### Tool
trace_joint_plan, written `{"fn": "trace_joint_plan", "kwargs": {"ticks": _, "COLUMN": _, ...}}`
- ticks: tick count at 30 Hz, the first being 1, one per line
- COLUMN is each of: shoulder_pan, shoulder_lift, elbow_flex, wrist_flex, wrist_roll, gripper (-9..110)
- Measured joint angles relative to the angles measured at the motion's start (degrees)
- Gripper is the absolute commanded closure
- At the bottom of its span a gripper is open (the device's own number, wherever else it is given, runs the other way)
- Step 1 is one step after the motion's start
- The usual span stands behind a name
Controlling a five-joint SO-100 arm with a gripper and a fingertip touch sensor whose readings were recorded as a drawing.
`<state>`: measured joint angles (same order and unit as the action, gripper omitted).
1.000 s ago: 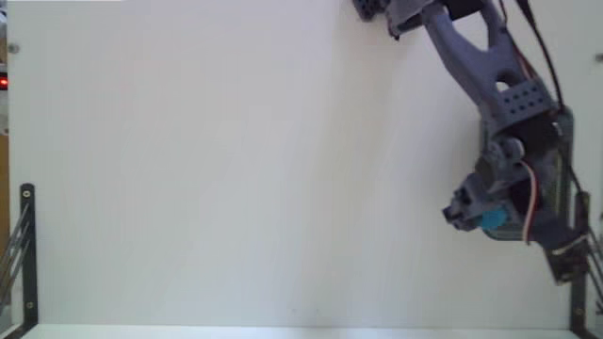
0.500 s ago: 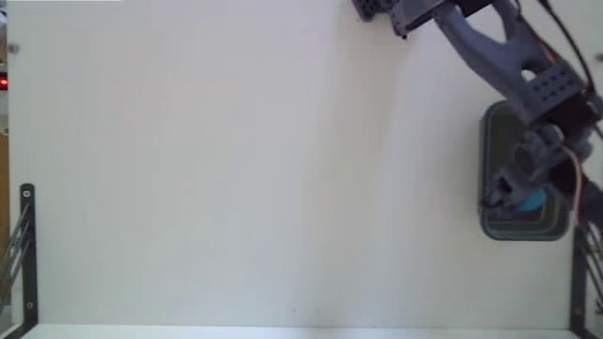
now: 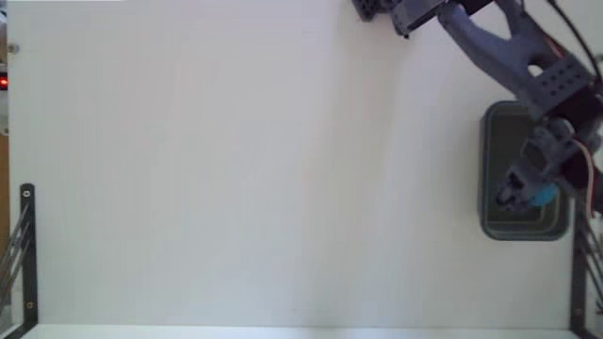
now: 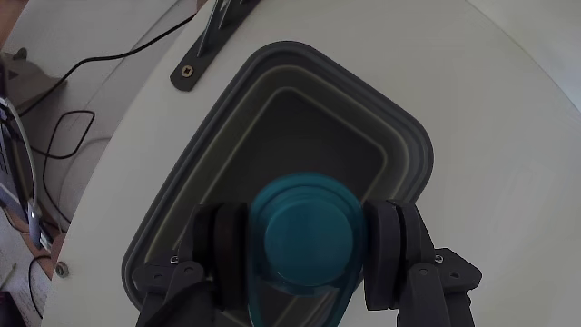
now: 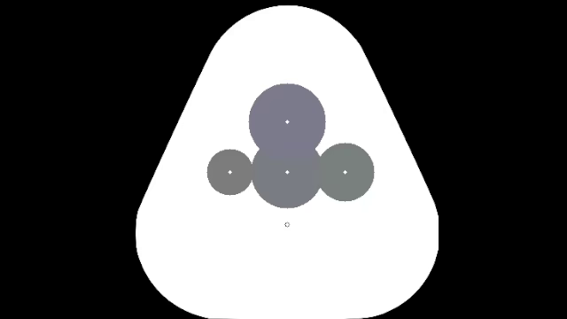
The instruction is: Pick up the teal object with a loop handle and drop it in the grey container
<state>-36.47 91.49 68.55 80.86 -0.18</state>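
Holding teal object (image 4: pixel 304 238) clamped in end effector (image 4: pixel 307 259), directly over grey container (image 4: pixel 177 186) cavity at desk's right edge; release should drop straight in.

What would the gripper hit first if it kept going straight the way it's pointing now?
Probably the dark floor of the grey container: the gripper, shut on the teal object, points down into it, though depth is unclear.

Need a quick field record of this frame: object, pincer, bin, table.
object: teal object, held between the pincer's fingers, above the bin's inside
pincer: shut on teal object; also seen over the bin in the fixed view
bin: grey container, no contents visible where its inside shows
bin place: right edge of the white table in the fixed view
release: not yet done
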Motion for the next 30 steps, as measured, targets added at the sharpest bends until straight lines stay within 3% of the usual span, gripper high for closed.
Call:
{"fn": "trace_joint_plan", "kwargs": {"ticks": 15, "shoulder_pan": 0.00, "shoulder_lift": 0.00, "elbow_flex": 0.00, "wrist_flex": 0.00, "wrist_roll": 0.00, "gripper": 35}}
{"fn": "trace_joint_plan", "kwargs": {"ticks": 16, "shoulder_pan": 0.00, "shoulder_lift": 0.00, "elbow_flex": 0.00, "wrist_flex": 0.00, "wrist_roll": 0.00, "gripper": -9}}
{"fn": "trace_joint_plan", "kwargs": {"ticks": 30, "shoulder_pan": 0.00, "shoulder_lift": 0.00, "elbow_flex": -0.09, "wrist_flex": 0.00, "wrist_roll": -0.09, "gripper": -9}}
